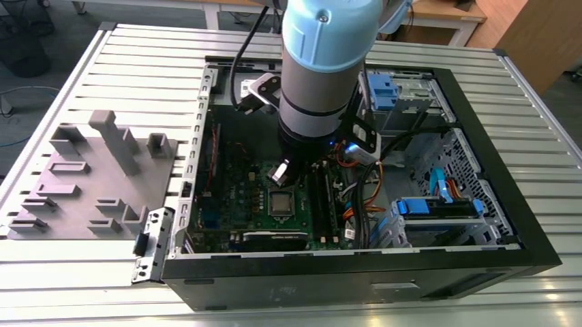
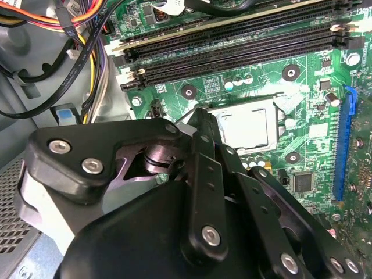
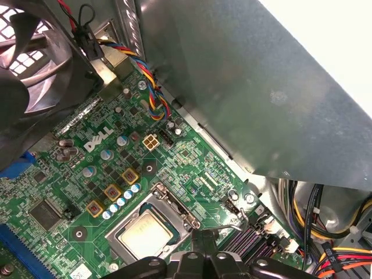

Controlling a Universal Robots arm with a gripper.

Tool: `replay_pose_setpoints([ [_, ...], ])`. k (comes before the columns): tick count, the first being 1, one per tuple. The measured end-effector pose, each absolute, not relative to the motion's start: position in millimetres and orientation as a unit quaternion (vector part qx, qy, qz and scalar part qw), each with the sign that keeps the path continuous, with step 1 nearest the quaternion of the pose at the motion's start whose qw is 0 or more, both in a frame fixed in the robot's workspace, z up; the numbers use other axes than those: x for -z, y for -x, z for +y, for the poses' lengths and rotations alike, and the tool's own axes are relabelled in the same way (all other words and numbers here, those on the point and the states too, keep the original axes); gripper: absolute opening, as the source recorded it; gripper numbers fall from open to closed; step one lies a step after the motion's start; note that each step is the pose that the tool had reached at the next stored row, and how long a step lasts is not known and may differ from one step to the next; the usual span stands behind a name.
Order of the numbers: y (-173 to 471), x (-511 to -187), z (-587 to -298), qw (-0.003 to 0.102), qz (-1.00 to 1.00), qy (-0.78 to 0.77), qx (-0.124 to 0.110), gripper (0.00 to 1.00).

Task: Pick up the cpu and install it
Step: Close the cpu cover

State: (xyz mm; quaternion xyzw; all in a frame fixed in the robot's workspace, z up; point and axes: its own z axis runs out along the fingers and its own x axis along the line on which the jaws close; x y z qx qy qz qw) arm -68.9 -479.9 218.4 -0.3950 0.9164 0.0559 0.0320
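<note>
Exterior view: the arm [image 1: 318,75] is lowered into the open computer case [image 1: 473,204], which lies on the slatted worktop [image 1: 136,54]. The gripper [image 1: 283,170] hangs just above the green circuit board [image 1: 232,197]. The cpu [image 1: 281,201] is seen flat inside the socket frame [image 1: 282,214], below the gripper. Grey plastic blocks [image 1: 91,170] stand on the worktop outside the case, at the exterior view's left.

Second wrist view: the cpu [image 2: 247,128] lies in the socket, beyond the black fingers [image 2: 204,148]. The fingers appear drawn together and nothing is seen between them.

First wrist view: the cpu [image 3: 145,233] sits square in its socket, with the fingertips [image 3: 202,239] just beside it.

Progress: the cpu is judged to be already placed in the socket. Whether the frame is latched cannot be told.
</note>
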Motion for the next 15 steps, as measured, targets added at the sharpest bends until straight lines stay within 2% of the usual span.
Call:
replay_pose_setpoints([
  [15, 69.9, -226.4, -480.7, 0.032, 0.916, 0.395, -0.056, 0.11],
])
